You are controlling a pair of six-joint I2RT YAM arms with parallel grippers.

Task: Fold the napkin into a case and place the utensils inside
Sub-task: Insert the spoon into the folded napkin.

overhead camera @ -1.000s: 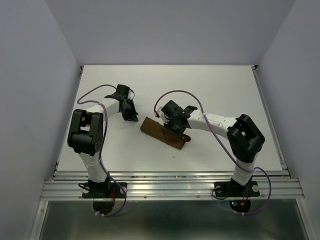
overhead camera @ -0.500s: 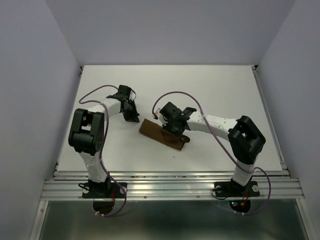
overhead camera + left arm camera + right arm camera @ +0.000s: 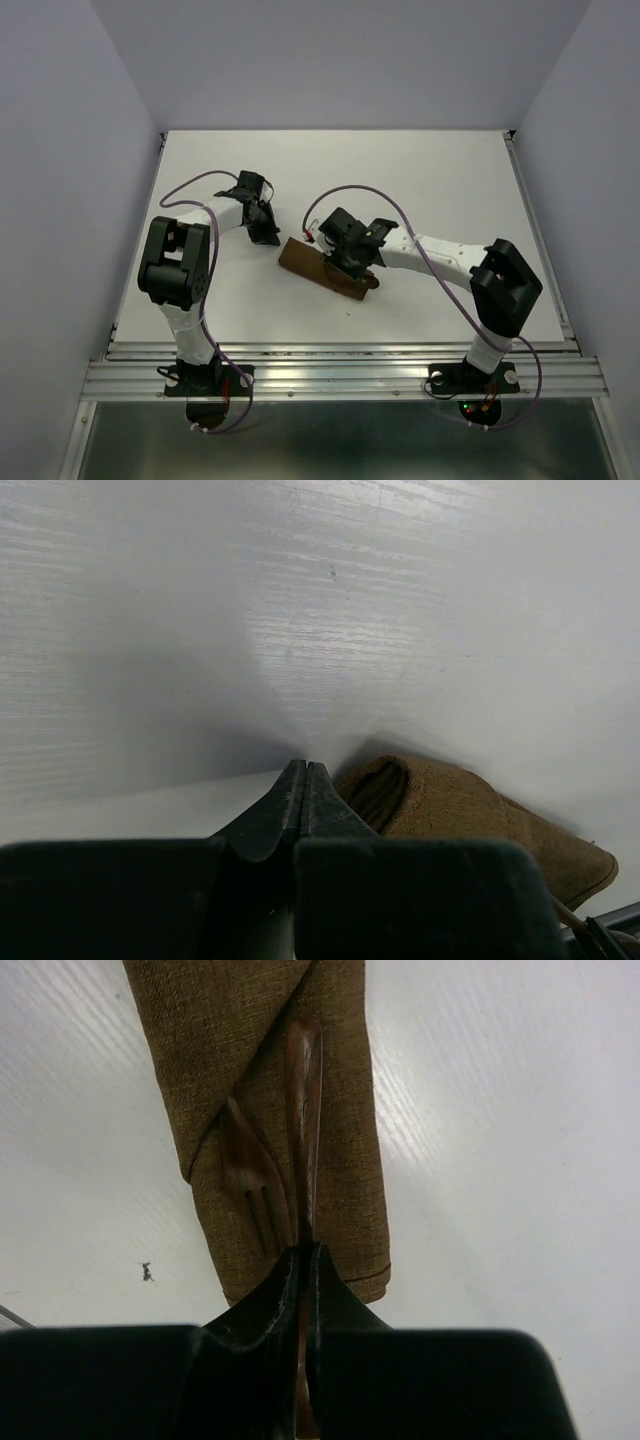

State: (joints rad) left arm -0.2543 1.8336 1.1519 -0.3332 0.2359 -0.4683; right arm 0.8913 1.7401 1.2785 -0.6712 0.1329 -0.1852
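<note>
- Napkin, the dark brown soft cloth folded into a narrow layered case (image 3: pixel 303 262), lay slantwise in the middle of the white table (image 3: pixel 420 180). It had not shifted over the last second.
- At its left end my left claw (image 3: pixel 265 232) had stayed put, clenched on nothing. Its fingertips sat low over the table, just beside the open mouth of the fold (image 3: pixel 385 792). I could not tell whether they touched the cloth.
- That left arm was bent sharply at the elbow, with the wrist reaching in toward the case.
- On the case, the small dark brown fork (image 3: pixel 248 1175) sat tucked under the diagonal flap, its tines pointing out toward my right claw (image 3: pixel 302 1252).
- Beside the fork, the slim dark brown spoon (image 3: pixel 305 1090) ran from just short of the same flap straight back into my right claw, which was clenched partway along it.
- The change was in the right arm. The claw had crept a little toward my base while the elbow swung out to the right and lower, so the forearm lay stretched out flatter.
- I judged this to be the spoon being brought toward the pocket. With the fork already in, little seemed left but seating the spoon and letting go.
</note>
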